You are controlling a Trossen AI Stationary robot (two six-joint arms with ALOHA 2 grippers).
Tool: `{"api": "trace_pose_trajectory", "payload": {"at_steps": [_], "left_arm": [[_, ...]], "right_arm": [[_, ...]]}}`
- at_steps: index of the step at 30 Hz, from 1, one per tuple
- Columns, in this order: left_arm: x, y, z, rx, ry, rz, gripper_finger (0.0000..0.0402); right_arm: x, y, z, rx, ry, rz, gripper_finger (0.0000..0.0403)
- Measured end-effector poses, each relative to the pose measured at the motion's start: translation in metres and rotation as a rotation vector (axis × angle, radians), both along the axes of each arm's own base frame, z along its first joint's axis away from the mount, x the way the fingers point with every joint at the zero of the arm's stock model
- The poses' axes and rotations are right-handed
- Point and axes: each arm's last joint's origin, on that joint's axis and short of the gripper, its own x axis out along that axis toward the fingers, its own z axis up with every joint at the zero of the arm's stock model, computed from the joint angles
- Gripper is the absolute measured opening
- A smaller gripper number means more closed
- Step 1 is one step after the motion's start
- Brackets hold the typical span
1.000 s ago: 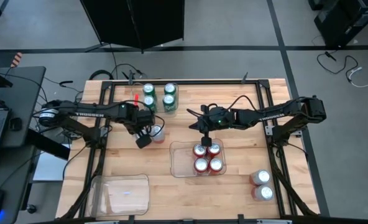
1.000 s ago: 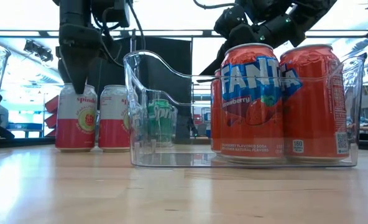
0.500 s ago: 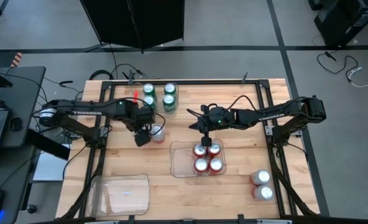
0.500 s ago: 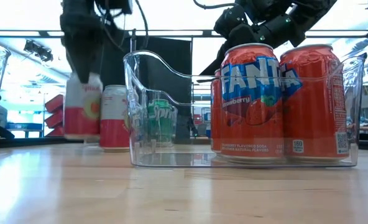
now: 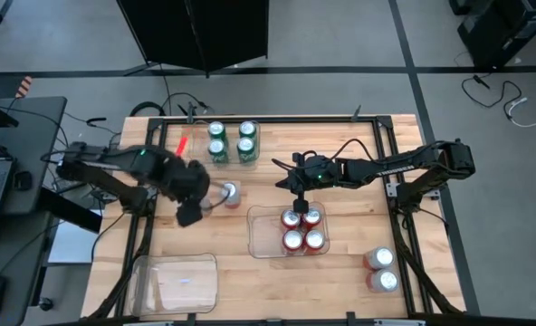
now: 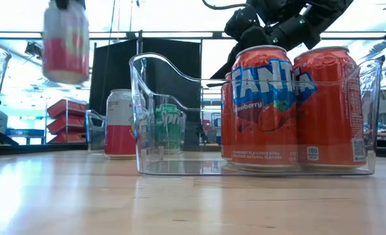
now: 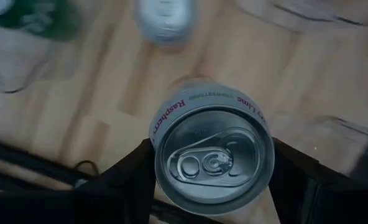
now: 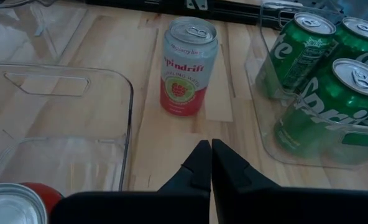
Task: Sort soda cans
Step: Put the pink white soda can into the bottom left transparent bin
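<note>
Lettering reading "Raspberry" and "Lime" is printed round the rim of the lifted silver-white can (image 7: pixel 212 154), which is clamped between the fingers of the left gripper (image 7: pixel 212 180) and is held clear of the table, left of centre; in the low view it is seen high above the tabletop. A second silver-white can (image 8: pixel 188 66), marked "Spindrift", is left standing upright on the wooden table (image 5: pixel 340 163), between the middle clear tray (image 5: pixel 259 231) and the far tray (image 8: pixel 268 134) of green cans (image 8: pixel 299 53), on which "Sprite" is partly legible. Four red cans (image 6: pixel 261 108) are stood in the right end of the middle tray; "FANTA" and "Strawberry" are read on the nearest. The right gripper (image 8: pixel 207 160) is held with its fingers pressed together and nothing between them, above the far edge of that tray. Two more silver-white cans (image 5: pixel 381 270) are placed near the right corner. An unfilled tray (image 5: pixel 177 282) is set at the near left.
</note>
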Motion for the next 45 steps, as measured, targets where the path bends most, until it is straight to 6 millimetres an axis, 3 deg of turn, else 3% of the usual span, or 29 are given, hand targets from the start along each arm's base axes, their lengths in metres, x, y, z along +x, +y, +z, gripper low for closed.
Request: {"api": "trace_pose_trajectory", "payload": {"at_steps": [6, 15, 21, 26, 32, 35, 40, 45], "left_arm": [[-0.013, -0.043, 0.000, -0.101, 0.026, -0.021, 0.0238], [-0.041, -0.107, -0.001, -0.288, 0.096, 0.158, 0.0238], [-0.049, -0.139, -0.019, -0.196, 0.159, 0.226, 0.0238], [-0.042, -0.155, -0.054, -0.217, 0.134, 0.241, 0.0238], [-0.046, -0.147, -0.114, -0.125, 0.231, 0.312, 0.0238], [-0.045, -0.135, -0.132, -0.097, 0.274, 0.345, 0.0238], [-0.032, -0.115, -0.134, -0.019, 0.233, 0.303, 0.0238], [-0.023, -0.085, -0.133, 0.263, 0.174, 0.283, 0.0238]], "right_arm": [[0.000, 0.000, 0.000, 0.000, 0.000, 0.000, 0.0000], [0.001, 0.000, 0.002, -0.019, -0.020, 0.010, 0.0001], [0.002, 0.000, 0.003, -0.042, -0.035, 0.022, 0.0001], [0.002, 0.000, 0.003, -0.043, -0.031, 0.022, 0.0001], [0.002, 0.000, 0.003, -0.046, -0.030, 0.024, 0.0001], [0.001, 0.000, 0.002, -0.045, -0.020, 0.024, 0.0001], [0.001, 0.000, 0.001, -0.044, -0.014, 0.024, 0.0001], [0.001, 0.000, 0.002, -0.043, -0.016, 0.024, 0.0001]]}}
